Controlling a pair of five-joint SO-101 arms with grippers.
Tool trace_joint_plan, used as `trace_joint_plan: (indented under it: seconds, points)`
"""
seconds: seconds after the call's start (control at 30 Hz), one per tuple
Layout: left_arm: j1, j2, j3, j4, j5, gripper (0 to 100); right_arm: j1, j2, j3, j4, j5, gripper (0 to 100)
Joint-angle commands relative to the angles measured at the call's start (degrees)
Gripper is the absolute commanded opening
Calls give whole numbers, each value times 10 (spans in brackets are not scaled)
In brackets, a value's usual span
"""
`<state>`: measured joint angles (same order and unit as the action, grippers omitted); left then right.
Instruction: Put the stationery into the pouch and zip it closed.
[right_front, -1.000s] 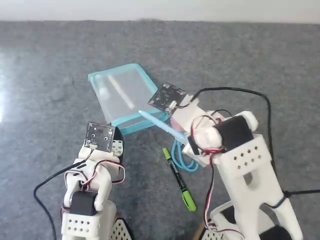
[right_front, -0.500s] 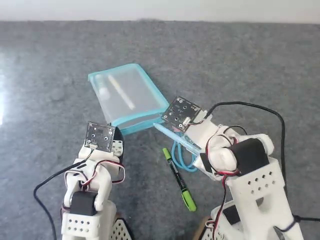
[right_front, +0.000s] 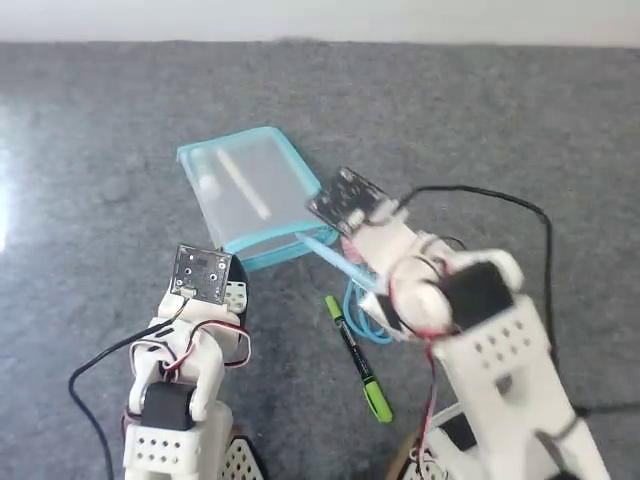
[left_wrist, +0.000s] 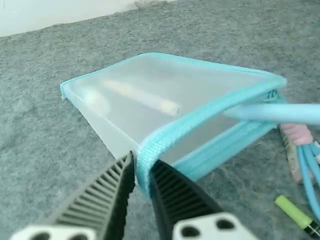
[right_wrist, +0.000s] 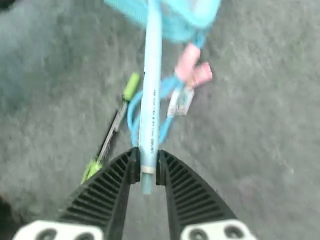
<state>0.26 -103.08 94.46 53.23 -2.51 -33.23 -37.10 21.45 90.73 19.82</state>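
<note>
The right gripper (right_wrist: 146, 156) was clamped tight on the back end of a light blue pen (right_wrist: 150, 90), one jaw on each side of the barrel. The pen ran out away from it toward the far left, and its tip reached the open mouth of the pouch (right_front: 250, 195); whether the tip was inside could not be told. The left gripper (left_wrist: 142, 167) was nearly closed, pinching the teal zip edge at the pouch's near left corner. The pouch, translucent with teal trim, lay on the grey mat (right_front: 500, 120) with its near left corner held up, left of centre, far from both arm bases, its mouth on the near side. A pale stick (right_front: 243, 185) showed through its wall. A loop of blue cable (right_front: 365, 320) with pink tags (right_wrist: 192, 67) lay under the pen, just near of the pouch's right corner. A green marker (right_front: 357, 360) lay beside the loop on its left, between the two arms, apart from the pouch.
</note>
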Motion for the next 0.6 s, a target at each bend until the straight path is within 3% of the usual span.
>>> trace_joint_plan:
  seconds: [0.0, 0.23, 0.43, 0.57]
  points:
    - [5, -1, -7, 1, -4, 12, -25, 74, -31, -81, -28, 8]
    - [5, -1, -7, 1, -4, 12, -34, 240, -110, -181, -33, 32]
    - [5, -1, -7, 0, -4, 12, -65, 340, -207, -204, -103, 273]
    - [5, -1, -7, 0, -4, 12, -53, 322, -219, -180, -120, 292]
